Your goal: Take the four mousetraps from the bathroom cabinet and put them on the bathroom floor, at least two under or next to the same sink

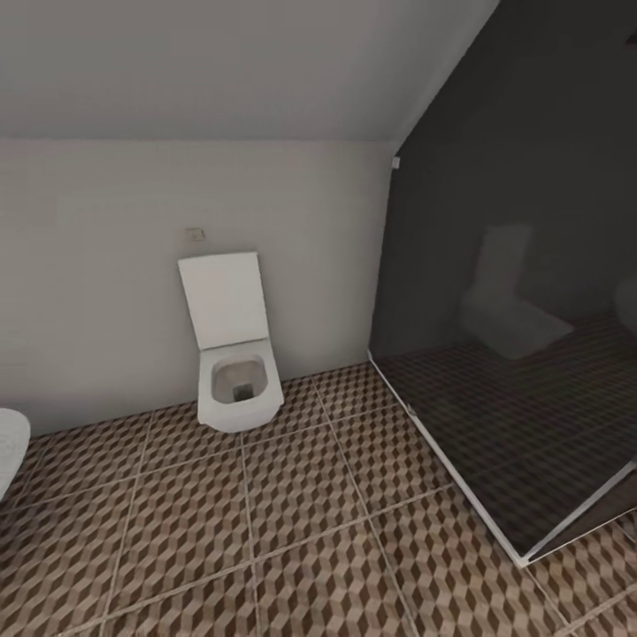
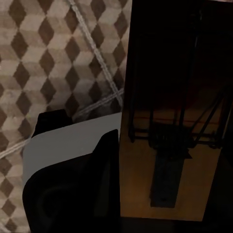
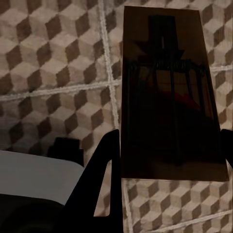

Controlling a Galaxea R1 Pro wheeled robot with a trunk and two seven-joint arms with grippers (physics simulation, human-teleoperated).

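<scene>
Mousetraps clamped in both grippers; I'd turn slowly toward the sink, holding each level above the floor.

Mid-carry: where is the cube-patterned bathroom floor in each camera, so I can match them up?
Head view: bathroom floor spans the lower half, in front of the toilet.
Left wrist view: bathroom floor beyond the left arm's mousetrap.
Right wrist view: bathroom floor around the right arm's mousetrap.
Shared landmark: the pale grout lines.

Black, angular fingers with a triangular cut-out, mounted on a pale grey, rounded body
</scene>
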